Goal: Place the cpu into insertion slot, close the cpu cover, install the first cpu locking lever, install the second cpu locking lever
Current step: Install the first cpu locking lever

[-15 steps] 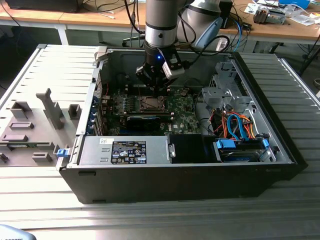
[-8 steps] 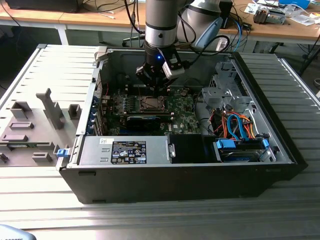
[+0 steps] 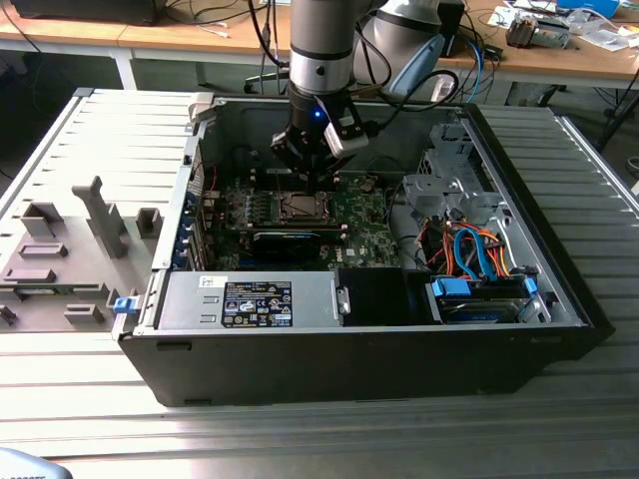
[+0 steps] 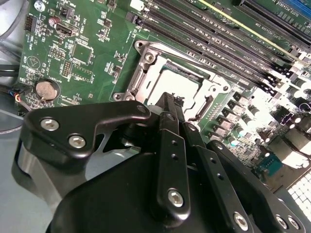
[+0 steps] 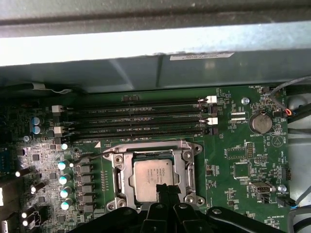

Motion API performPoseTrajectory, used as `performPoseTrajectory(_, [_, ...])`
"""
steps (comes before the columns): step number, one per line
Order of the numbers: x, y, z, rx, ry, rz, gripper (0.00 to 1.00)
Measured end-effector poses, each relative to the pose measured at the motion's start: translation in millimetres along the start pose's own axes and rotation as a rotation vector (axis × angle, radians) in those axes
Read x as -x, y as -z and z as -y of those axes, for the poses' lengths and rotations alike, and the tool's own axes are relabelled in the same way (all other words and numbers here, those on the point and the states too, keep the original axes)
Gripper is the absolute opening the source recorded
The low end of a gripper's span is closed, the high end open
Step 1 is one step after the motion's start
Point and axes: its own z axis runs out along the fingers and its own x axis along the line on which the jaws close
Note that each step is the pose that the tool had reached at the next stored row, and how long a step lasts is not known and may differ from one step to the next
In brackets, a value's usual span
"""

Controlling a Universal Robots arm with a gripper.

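Gripper (image 5: 164,194) over cpu (image 5: 153,177); print unreadable.

We see an open computer case (image 3: 399,329) lying on a ribbed metal table (image 3: 300,439). The arm's gripper (image 3: 310,165) hangs inside it, just above the insertion slot (image 3: 303,208) on the green motherboard (image 3: 359,225). At the exterior view's left sits a grey fixture block (image 3: 70,249) (with upright posts); a wooden bench (image 3: 200,40) lies far behind.
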Motion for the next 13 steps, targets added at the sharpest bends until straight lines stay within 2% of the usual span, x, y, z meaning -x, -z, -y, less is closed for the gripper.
performPoseTrajectory(13, [-0.1,3.3,-0.2,0.0,0.0,0.0,0.11])
